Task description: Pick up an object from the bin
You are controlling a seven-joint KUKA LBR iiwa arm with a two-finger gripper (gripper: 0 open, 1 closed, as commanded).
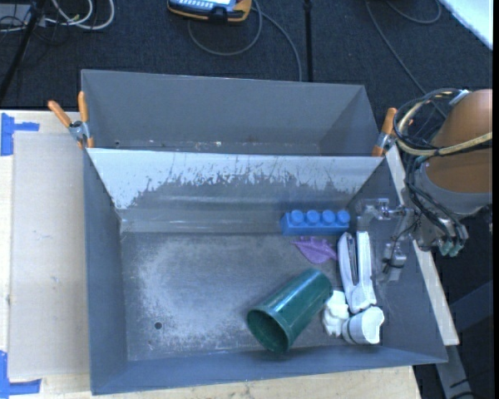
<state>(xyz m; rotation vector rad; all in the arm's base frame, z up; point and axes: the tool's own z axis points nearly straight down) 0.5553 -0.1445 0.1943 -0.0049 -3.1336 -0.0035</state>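
A: Bin (224, 131) stock, L to R pls.

B: Item 1: green cup (289, 310). Lying on its side, front-centre of floor, mouth pointing front-left. Am judging it light, stiff, smooth plastic, prob. rolling if nudged. Best hold: pinching the rim wall, one side in, one out.

A: Item 2?

B: Blue brick (316, 219), studs on top. Sitting along foot of back slope, right of centre. Am rating it light, hard, flat-sided. Easiest pinch of the lot, across the short width.

A: Item 3?

B: Purple scrap (316, 248), lying just in front of the brick, btwn brick and cup base. Looking thin and soft; kind unclear. Poor pick: prob. lying too flat to get under.

A: Item 4?

B: White plastic piece (355, 273). Long stem running front-to-back nr right wall, knobby end sitting just beside the cup's base. Am judging it light, stiff, a bit slippery. Take hold across the stem, mid-length, not the lumpy end.

A: Gripper?

B: Gripper (389, 248) is hanging by the right wall, just right of the white piece's stem, so that's the nearest item. How far it's opening: can't tell. Touching the stem or holding anything: can't tell either.
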